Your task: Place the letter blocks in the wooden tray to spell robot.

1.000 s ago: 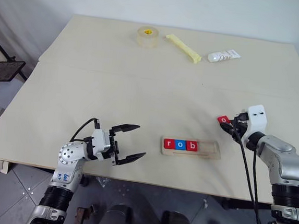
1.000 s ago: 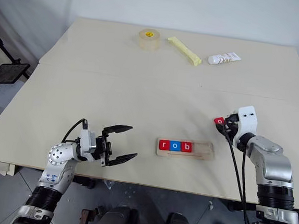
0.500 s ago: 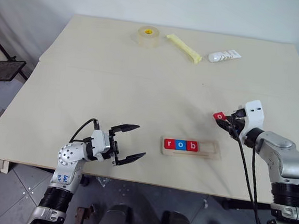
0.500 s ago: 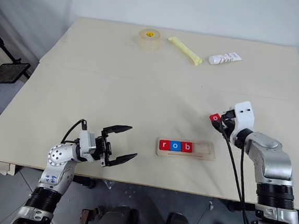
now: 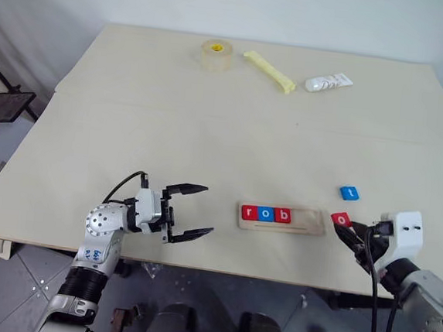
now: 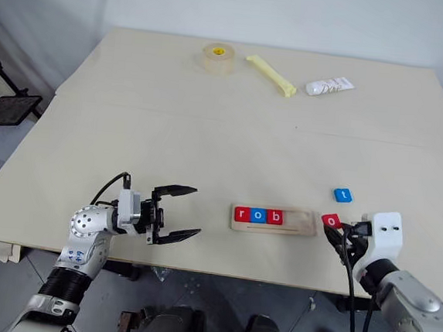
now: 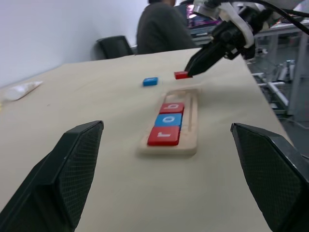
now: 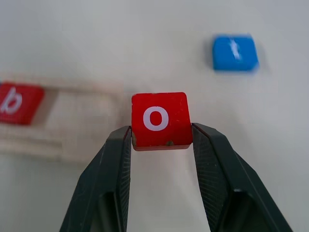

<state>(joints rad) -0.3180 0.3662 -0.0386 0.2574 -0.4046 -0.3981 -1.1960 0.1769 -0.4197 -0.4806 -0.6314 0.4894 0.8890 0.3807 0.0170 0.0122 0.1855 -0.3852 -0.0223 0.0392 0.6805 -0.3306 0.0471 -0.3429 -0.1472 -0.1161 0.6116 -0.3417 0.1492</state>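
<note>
The wooden tray (image 5: 282, 219) holds r, o, b at its left end. Right gripper (image 8: 161, 137) pinches the red o block (image 8: 160, 120) beside the tray's right end; left gripper (image 5: 196, 210) gapes wide, empty.

Pale wood tray (image 5: 282, 219) — smooth, matt red block (image 8: 160, 119).

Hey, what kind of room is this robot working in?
Probably a lab or workshop: a plain board table set up for testing, a seated person behind it, and workbenches with metal frames beyond.
</note>
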